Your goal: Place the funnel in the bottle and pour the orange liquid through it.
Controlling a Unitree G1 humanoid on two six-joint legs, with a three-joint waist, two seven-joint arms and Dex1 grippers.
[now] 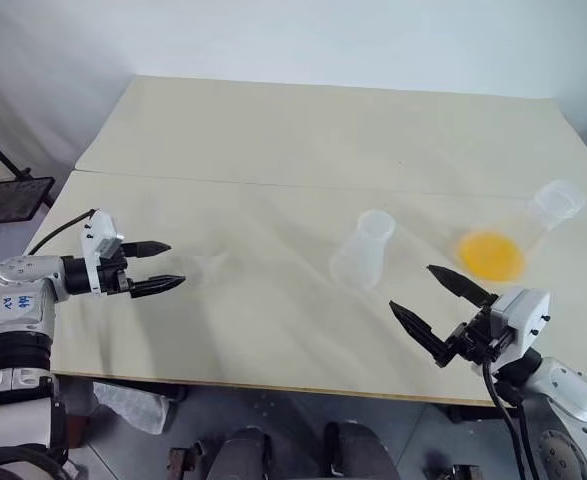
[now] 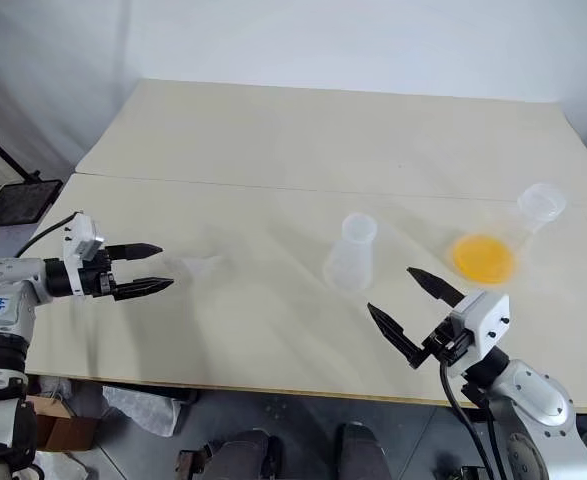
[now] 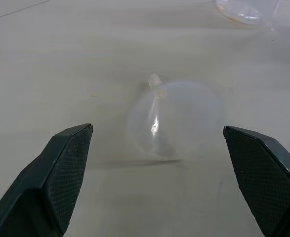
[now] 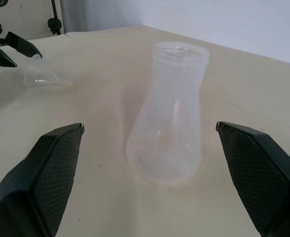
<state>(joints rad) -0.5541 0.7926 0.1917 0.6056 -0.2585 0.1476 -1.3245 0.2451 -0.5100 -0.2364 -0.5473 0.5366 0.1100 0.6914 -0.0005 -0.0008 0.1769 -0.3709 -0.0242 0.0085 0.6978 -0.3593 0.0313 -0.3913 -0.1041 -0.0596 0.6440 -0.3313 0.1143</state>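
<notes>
Your 2 grippers: both wide open, empty.
Funnel point(image 3: 174, 121) lies, seemingly on its side, before left gripper point(image 1: 159, 266); bottle point(image 4: 168, 113) upright before right gripper point(image 1: 438, 305).

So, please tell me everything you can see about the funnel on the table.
The funnel is a small cone of clear, nearly colourless plastic with a thin short stem. It lies on its side on the beige table, not in the bottle. Nothing touches it except the table. The open left gripper is close beside it, fingers apart from it.
</notes>
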